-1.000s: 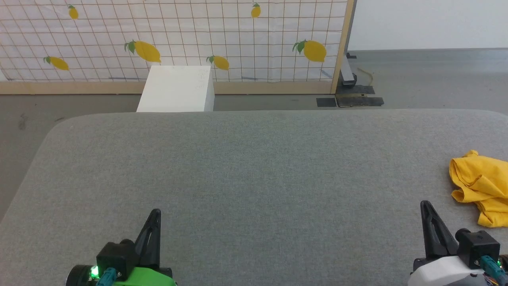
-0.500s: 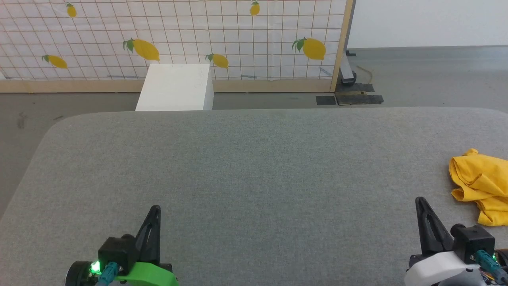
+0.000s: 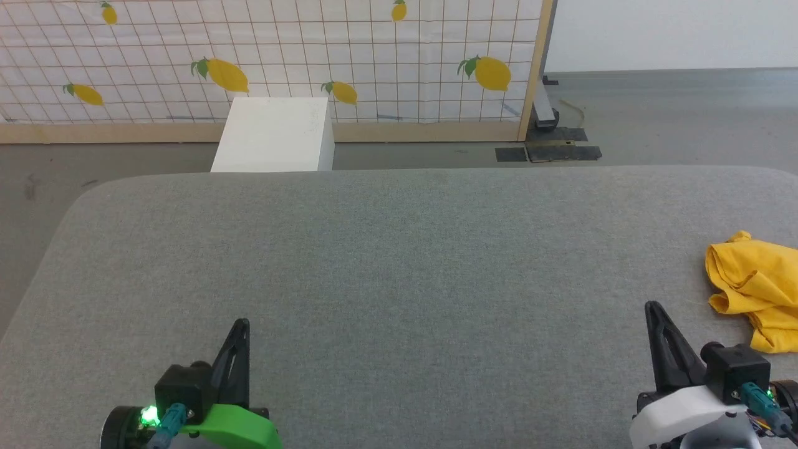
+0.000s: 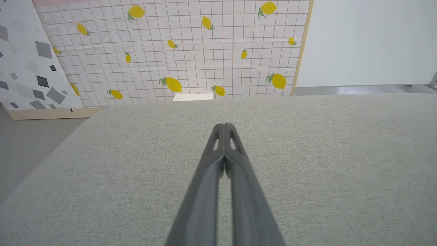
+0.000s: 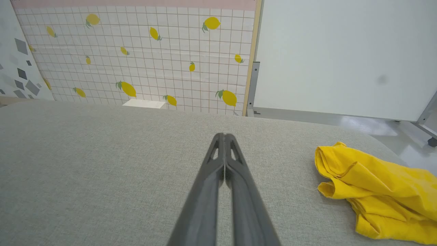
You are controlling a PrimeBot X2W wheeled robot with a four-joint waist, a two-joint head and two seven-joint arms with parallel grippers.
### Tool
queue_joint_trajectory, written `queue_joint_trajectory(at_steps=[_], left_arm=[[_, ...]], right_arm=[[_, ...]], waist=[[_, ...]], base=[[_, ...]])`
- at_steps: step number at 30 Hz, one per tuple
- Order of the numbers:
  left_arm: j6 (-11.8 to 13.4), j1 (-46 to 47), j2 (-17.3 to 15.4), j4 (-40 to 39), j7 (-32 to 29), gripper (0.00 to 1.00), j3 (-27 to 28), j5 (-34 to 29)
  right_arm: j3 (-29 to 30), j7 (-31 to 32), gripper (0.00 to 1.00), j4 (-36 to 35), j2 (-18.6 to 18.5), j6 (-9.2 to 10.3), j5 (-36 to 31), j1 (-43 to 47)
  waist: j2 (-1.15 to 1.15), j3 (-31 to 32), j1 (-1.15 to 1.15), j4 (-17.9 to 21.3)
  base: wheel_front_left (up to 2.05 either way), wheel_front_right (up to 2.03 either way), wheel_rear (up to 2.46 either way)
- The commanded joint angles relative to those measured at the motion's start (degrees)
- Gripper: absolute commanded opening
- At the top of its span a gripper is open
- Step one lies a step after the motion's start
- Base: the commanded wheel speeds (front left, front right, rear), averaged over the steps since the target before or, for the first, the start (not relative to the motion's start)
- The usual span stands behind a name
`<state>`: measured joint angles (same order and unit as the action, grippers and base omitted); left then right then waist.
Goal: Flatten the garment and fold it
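I see the garment (image 3: 754,290) on the right as plain mustard yellow against the flecked grey table (image 3: 399,262). My left gripper (image 3: 242,325) is black with a bright green cover, and my right gripper (image 3: 653,308) is black with a white one. The far screen (image 3: 374,56) is white with a thin brown grid and yellow lemons.

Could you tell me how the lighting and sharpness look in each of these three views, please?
Head view: even, soft light, sharp throughout, a green lamp glaring behind the left gripper. Left wrist view: table sharp, finger bases blurred near the lens. Right wrist view: same blur on the right gripper; the garment crisp, soft shadows in its folds.
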<state>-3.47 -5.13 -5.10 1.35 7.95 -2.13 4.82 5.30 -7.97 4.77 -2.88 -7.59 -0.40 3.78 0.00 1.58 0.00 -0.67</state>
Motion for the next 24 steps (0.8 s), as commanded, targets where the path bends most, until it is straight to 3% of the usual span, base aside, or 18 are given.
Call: queue_joint_trajectory(at_steps=[1, 24], left_arm=[[0.37, 1.25, 0.39, -0.21, -0.34, 0.00, 0.32, -0.65], [1.45, 2.60, 1.03, -0.61, -2.99, 0.00, 0.95, -2.10]], right_arm=[[-0.35, 0.40, 0.00, -0.47, 0.00, 0.05, 0.18, -0.97], [-2.07, 3.03, 0.00, -1.97, 0.00, 0.06, 0.26, -1.95]], waist=[[0.00, -0.03, 0.00, 0.02], [0.00, -0.57, 0.00, 0.24]], base=[[0.00, 0.00, 0.00], [0.00, 0.00, 0.00]])
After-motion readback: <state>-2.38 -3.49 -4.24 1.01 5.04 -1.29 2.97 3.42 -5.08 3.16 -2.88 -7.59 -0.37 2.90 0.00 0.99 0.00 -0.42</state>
